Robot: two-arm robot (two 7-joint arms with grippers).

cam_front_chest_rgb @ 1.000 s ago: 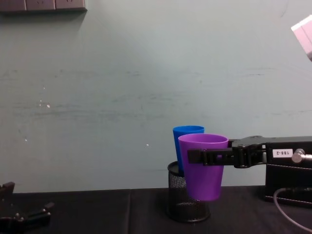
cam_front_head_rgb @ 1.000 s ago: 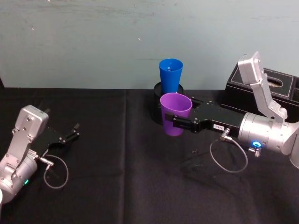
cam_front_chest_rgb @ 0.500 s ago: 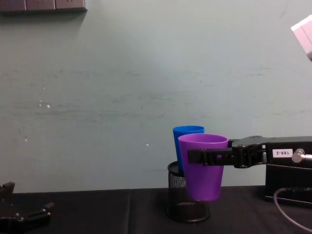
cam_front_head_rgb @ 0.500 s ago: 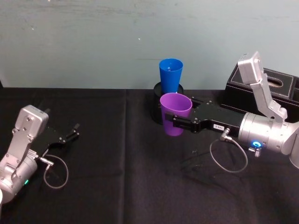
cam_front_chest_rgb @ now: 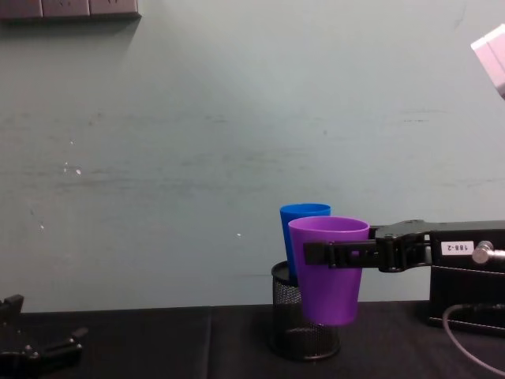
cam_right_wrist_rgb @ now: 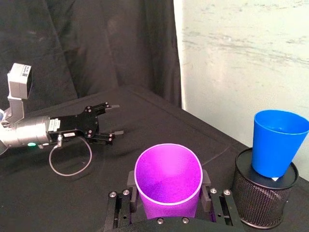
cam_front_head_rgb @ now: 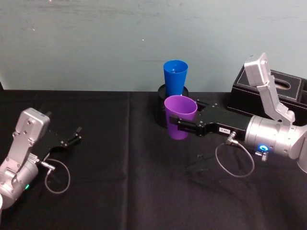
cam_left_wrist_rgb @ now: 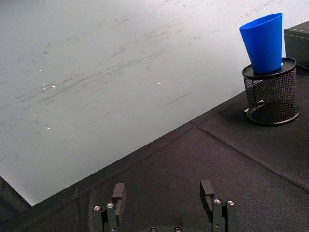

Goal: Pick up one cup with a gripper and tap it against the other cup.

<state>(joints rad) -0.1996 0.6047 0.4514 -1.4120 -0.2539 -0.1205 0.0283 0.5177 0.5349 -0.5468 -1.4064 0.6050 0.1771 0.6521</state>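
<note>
My right gripper [cam_front_head_rgb: 178, 124] is shut on the purple cup [cam_front_head_rgb: 180, 117] and holds it upright above the black cloth, seen from the side as purple cup [cam_front_chest_rgb: 331, 270] in right gripper [cam_front_chest_rgb: 335, 253]. The wrist view has the purple cup [cam_right_wrist_rgb: 167, 181] clamped between both fingers. The blue cup [cam_front_head_rgb: 175, 76] stands on an upturned black mesh pen holder [cam_front_head_rgb: 160, 108] just behind the purple one; blue cup [cam_front_chest_rgb: 301, 237] sits close beside it, and I cannot tell if they touch. My left gripper [cam_front_head_rgb: 76, 134] rests open low at the left, left gripper [cam_left_wrist_rgb: 164, 197] empty.
A black box [cam_front_head_rgb: 276, 91] stands at the back right behind my right arm. The table is covered in black cloth [cam_front_head_rgb: 124, 182], with a pale wall behind. A cable loop [cam_front_head_rgb: 234, 160] hangs under the right wrist.
</note>
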